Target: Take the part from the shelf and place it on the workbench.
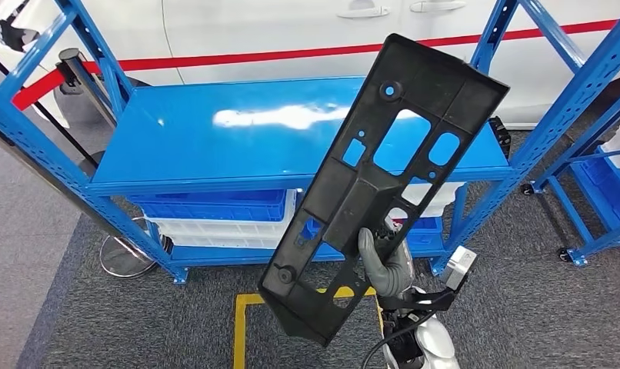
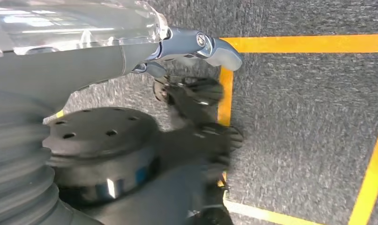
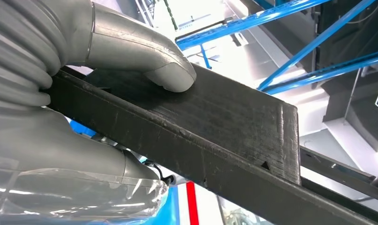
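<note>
The part is a long black plastic panel with several cut-outs. It is raised and tilted in front of the blue shelf. My right hand grips it near its lower end, fingers wrapped round one edge. In the right wrist view the thumb presses on the panel's flat face, and the rest of the hand lies under it. My left hand hangs low over the carpet with its thumb stretched out and nothing in it. My dark wheeled base below it is blurred.
The shelf's top board is bare and glossy. Blue bins and white bins sit on the level below. A second blue rack stands at the right. A yellow floor line marks the grey carpet, and a stanchion base stands at the left.
</note>
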`<state>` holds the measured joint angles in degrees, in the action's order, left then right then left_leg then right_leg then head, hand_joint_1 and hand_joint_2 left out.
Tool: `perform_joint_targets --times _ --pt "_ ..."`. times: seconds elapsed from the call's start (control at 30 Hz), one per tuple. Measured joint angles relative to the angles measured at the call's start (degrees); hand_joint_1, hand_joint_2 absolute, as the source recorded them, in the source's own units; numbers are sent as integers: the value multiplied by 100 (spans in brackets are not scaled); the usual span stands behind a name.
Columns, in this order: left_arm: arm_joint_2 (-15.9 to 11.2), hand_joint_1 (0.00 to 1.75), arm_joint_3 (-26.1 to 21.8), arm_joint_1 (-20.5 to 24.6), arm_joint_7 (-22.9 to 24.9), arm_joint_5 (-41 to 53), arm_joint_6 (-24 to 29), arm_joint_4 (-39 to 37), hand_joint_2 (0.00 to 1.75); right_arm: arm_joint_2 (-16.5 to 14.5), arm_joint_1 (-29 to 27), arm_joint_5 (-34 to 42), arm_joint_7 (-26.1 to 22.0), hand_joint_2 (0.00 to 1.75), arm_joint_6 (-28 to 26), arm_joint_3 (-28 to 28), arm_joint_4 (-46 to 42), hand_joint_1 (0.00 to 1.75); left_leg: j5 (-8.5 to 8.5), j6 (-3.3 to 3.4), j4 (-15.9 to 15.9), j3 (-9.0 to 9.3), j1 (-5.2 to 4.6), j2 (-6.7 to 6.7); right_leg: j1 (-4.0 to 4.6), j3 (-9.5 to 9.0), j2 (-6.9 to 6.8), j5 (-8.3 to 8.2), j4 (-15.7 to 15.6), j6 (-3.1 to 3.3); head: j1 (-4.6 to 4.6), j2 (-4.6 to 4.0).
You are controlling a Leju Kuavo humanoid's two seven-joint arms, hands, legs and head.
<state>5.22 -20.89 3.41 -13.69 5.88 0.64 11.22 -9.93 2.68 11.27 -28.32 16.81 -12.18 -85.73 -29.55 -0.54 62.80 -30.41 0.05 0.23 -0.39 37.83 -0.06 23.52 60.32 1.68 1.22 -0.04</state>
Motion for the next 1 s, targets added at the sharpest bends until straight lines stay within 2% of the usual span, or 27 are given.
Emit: perform_joint_targets --times 0.03,0.07,0.13,0.17,0.2,0.23,0.3,0.33,0.37,0.4,0.43,0.47,0.5,0.53,0.57,0.63,0.7,0.77,0.83,0.87,0.97,1.0 --pt "-21 0 8 12 -1 20 -6 2 175 -15 -9 16 -4 175 13 24 0 175 -22 35 -307 196 -23 -4 -6 10 -5 -47 -11 -25 -2 0" --pt "-39 0 14 22 -1 41 -12 3 175 -29 -22 35 -12 175 30 50 0 175 -60 67 -496 295 -46 -4 -20 12 -11 -97 -29 -59 8 0" --pt "-67 0 26 31 -3 79 -20 4 175 -50 -72 74 -41 175 65 103 0 175 27 121 -596 286 -71 -3 -40 5 -20 -201 -93 -131 25 0" --pt "-75 0 37 33 -4 103 -22 4 175 -55 -111 98 -63 175 80 137 -1 175 107 156 -654 271 -61 7 -44 21 -17 -181 -94 -163 33 0" --pt "-86 0 48 34 -8 120 -20 4 175 -58 -151 127 -83 175 93 174 -5 175 201 189 -709 236 -44 17 -43 62 -10 -49 -15 -188 31 0" --pt "-93 0 57 32 -12 137 -14 4 175 -60 -190 163 -97 175 107 215 -9 175 293 210 -754 187 -24 26 -44 129 -4 186 174 -209 29 0" --pt "-108 0 69 29 -15 154 6 4 175 -60 -277 240 -107 175 137 292 -16 175 440 228 -769 30 -16 39 -53 311 3 761 853 -249 27 0" --pt "-112 0 72 28 -8 158 20 4 175 -60 -324 272 -109 175 150 324 -16 175 499 220 -758 -57 -15 41 -58 369 2 909 1188 -271 27 0" --pt "-113 0 75 27 8 159 43 4 175 -61 -371 302 -113 175 158 352 -16 175 554 209 -739 -147 -12 44 -67 363 1 923 1401 -290 28 0" --pt "-114 0 79 26 39 163 76 4 175 -62 -411 330 -124 175 157 376 -15 175 602 193 -710 -239 -5 47 -80 267 0 824 1425 -308 28 0" --pt "-114 0 81 25 92 173 119 4 175 -65 -441 356 -142 175 136 399 -15 175 642 171 -666 -333 4 49 -97 57 -3 675 1230 -323 28 0" --pt "-114 0 84 25 154 186 167 4 175 -71 -460 379 -163 175 98 419 -14 175 672 144 -603 -422 10 49 -119 -231 -5 586 875 -338 28 0" --pt "-117 0 85 23 217 199 206 4 175 -80 -473 398 -181 175 54 439 -11 175 693 115 -529 -506 10 46 -120 -515 -2 585 489 -333 26 0" --pt "-120 0 86 16 276 211 241 4 175 -92 -493 420 -198 175 14 459 -7 175 709 85 -466 -562 6 41 -116 -718 6 611 207 -301 32 0" --pt "-123 0 86 8 318 218 279 4 175 -104 -516 446 -221 175 -8 479 1 175 724 57 -411 -597 -2 36 -111 -822 18 681 36 -260 32 0" --pt "-124 0 88 -9 379 236 356 4 175 -127 -569 492 -285 175 -18 510 27 175 774 -5 -377 -625 -1 28 -84 -797 38 688 25 -157 36 0" --pt "-124 0 89 -14 404 249 403 4 175 -137 -590 506 -331 175 -20 523 46 175 813 -44 -375 -642 9 26 -69 -770 40 677 31 -120 28 0" --pt "-124 0 89 -17 408 252 411 4 175 -139 -592 506 -338 175 -22 525 50 175 819 -50 -376 -645 11 26 -67 -766 41 671 32 -111 22 0" --pt "-124 0 89 -28 419 255 434 3 175 -143 -601 504 -386 175 -32 533 65 175 814 -68 -364 -659 22 20 -77 -736 30 635 20 -75 21 0" --pt "-122 0 89 -42 426 256 456 3 175 -157 -607 493 -470 175 -67 540 85 175 663 -90 -261 -707 33 16 -83 -684 22 582 12 -39 23 0" --pt "-96 0 88 -72 410 228 479 2 175 -208 -606 397 -708 175 -251 577 247 175 -335 -147 949 -991 55 9 -52 -293 11 270 10 42 35 0" --pt "-86 0 87 -72 402 214 466 2 175 -213 -604 372 -706 175 -260 585 310 175 -455 -137 1241 -977 51 8 -30 -164 10 176 15 46 36 0"
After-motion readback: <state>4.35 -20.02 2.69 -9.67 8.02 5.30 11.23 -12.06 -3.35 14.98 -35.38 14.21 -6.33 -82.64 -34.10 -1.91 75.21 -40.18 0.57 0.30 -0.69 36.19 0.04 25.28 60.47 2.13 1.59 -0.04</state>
